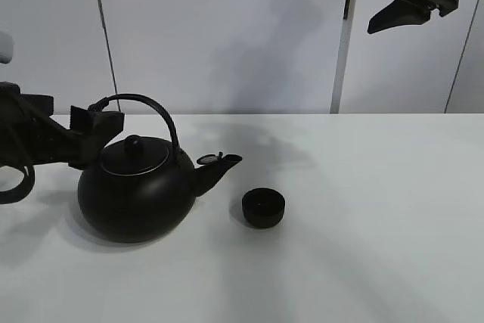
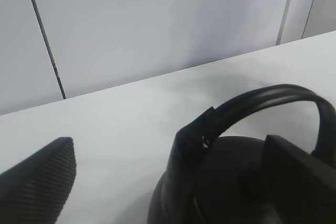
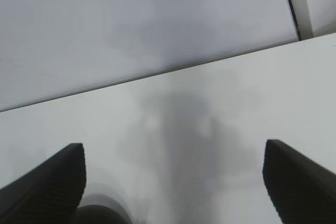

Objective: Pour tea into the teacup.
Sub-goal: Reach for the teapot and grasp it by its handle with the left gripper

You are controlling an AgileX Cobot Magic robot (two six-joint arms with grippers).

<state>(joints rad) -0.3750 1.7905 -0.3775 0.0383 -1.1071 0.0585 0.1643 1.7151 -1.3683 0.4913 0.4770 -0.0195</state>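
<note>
The big black teapot [image 1: 136,194] stands on the white table [image 1: 378,209], left of middle, spout pointing right. The small black teacup [image 1: 263,207] sits just right of the spout, apart from it. My left gripper [image 1: 102,132] is open at the left end of the teapot's arched handle [image 1: 147,104]. In the left wrist view the handle [image 2: 273,98] rises between the wide-apart fingers of the gripper [image 2: 168,142], with no grip on it. My right gripper [image 1: 340,11] is open and empty, high above the table at the upper right; its wrist view [image 3: 173,153] shows only bare table between the fingers.
A grey panelled wall [image 1: 227,35] stands behind the table, with a white post [image 1: 344,51] at the right. A blurred dark round shape [image 3: 102,214] sits at the bottom edge of the right wrist view; I cannot tell what it is.
</note>
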